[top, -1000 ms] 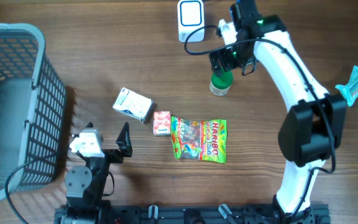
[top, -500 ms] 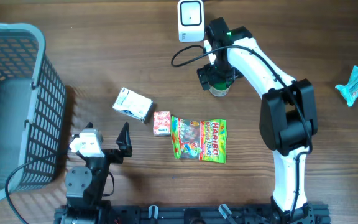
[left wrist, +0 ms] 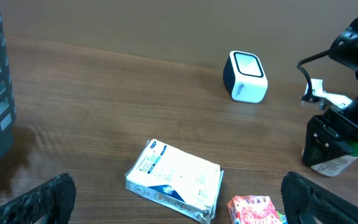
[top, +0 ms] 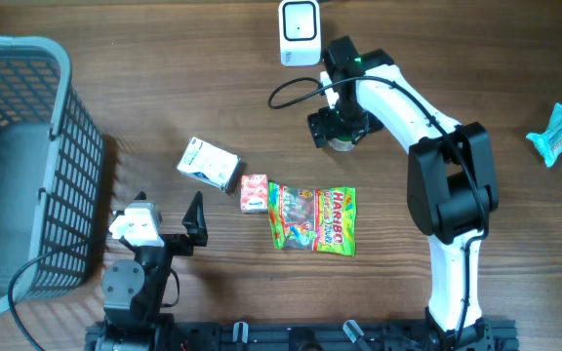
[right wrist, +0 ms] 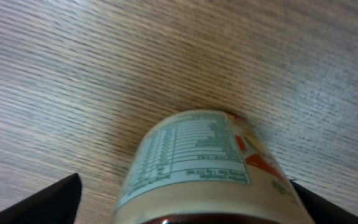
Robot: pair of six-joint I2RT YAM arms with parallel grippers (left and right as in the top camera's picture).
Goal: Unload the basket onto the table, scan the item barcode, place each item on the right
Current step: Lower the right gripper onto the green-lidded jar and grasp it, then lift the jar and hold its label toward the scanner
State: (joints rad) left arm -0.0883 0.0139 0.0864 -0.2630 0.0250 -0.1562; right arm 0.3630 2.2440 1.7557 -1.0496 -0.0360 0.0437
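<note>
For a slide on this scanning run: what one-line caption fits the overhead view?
Right gripper open over the jar, near the white barcode scanner.

Bottle (top: pixel 341 146) mostly hidden under right gripper (top: pixel 338 127) in overhead. Right wrist view crops its near end at bottom edge; label print (right wrist: pixel 191 155) blurred, unreadable. Basket (top: pixel 66 127) cropped at left edge.

The brand name HARIBO stands in large letters sideways along the right-hand side of the colourful plastic sweets bag (top: pixel 311 219). The round cream-labelled jar (right wrist: pixel 197 162) carries a printed table of fine lines, too small and blurred to read. The blue print on the white cardboard box (left wrist: pixel 174 180) cannot be made out either.
</note>
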